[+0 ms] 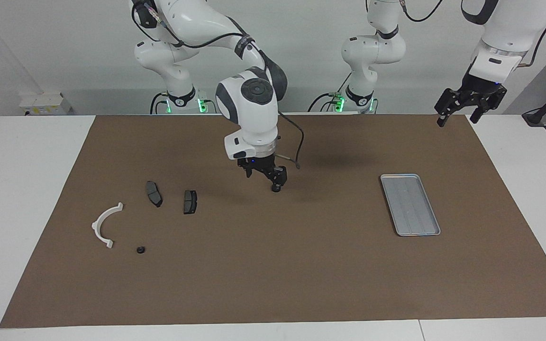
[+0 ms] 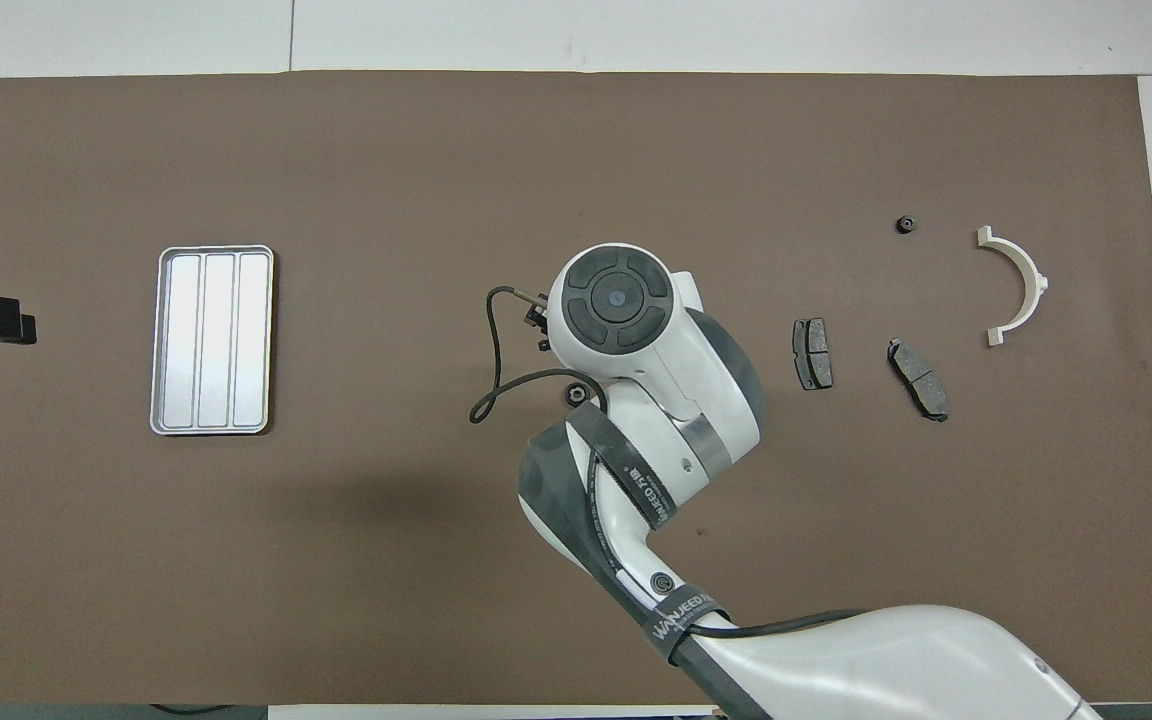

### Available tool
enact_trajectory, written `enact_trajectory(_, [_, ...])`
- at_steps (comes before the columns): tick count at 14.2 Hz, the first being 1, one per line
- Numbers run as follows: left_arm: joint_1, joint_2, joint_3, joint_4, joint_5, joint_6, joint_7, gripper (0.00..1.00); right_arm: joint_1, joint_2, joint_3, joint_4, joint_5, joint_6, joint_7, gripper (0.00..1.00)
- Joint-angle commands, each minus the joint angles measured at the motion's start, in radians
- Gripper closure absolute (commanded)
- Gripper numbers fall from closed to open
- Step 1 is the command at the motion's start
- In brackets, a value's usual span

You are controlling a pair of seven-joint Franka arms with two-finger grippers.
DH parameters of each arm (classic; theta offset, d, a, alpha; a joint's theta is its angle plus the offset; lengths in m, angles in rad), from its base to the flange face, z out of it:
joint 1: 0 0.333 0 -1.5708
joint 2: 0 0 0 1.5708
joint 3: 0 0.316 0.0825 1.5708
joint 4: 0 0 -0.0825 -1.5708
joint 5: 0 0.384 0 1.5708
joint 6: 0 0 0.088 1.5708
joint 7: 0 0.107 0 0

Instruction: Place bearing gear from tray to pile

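Note:
The silver-grey tray (image 1: 410, 204) (image 2: 213, 340) lies empty toward the left arm's end of the mat. The pile lies toward the right arm's end: a white half-ring bracket (image 1: 104, 225) (image 2: 1018, 285), two dark brake-pad pieces (image 1: 154, 193) (image 1: 190, 201) and a small black gear (image 1: 141, 249) (image 2: 904, 224). My right gripper (image 1: 276, 186) hangs over the middle of the mat, between tray and pile, open above a small dark bearing gear (image 1: 276, 188) (image 2: 573, 393). My left gripper (image 1: 458, 118) waits open and empty, raised over the middle of the mat's edge at the left arm's end.
A brown mat (image 1: 273, 284) covers the table, with white table (image 1: 22, 199) at both ends. The right arm's wrist (image 2: 626, 310) hides its fingers in the overhead view. A loose cable (image 2: 491, 370) loops beside that wrist.

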Motion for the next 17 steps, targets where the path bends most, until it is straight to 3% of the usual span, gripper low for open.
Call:
enact_trajectory(1, [-0.015,0.02,0.001,0.051,-0.008,-0.076,0.006,0.0,0.037,0.036,-0.008,-0.028,-0.004,0.07,0.054,0.0])
enact_trajectory(7, [-0.035,0.015,0.002,0.047,-0.013,-0.096,0.012,0.0,0.049,0.124,-0.008,-0.034,-0.021,0.147,0.072,0.0])
enact_trajectory(13, [-0.029,0.011,0.002,0.036,-0.013,-0.098,0.025,0.0,0.043,0.124,-0.006,-0.054,-0.022,0.147,0.071,0.0])
enact_trajectory(15, [-0.031,0.006,0.002,0.021,-0.013,-0.084,0.031,0.0,0.043,0.122,-0.006,-0.062,-0.022,0.15,0.072,0.2])
enact_trajectory(17, [-0.035,0.006,0.002,0.019,-0.013,-0.076,0.046,0.0,0.041,0.122,-0.006,-0.062,-0.022,0.153,0.071,0.55])
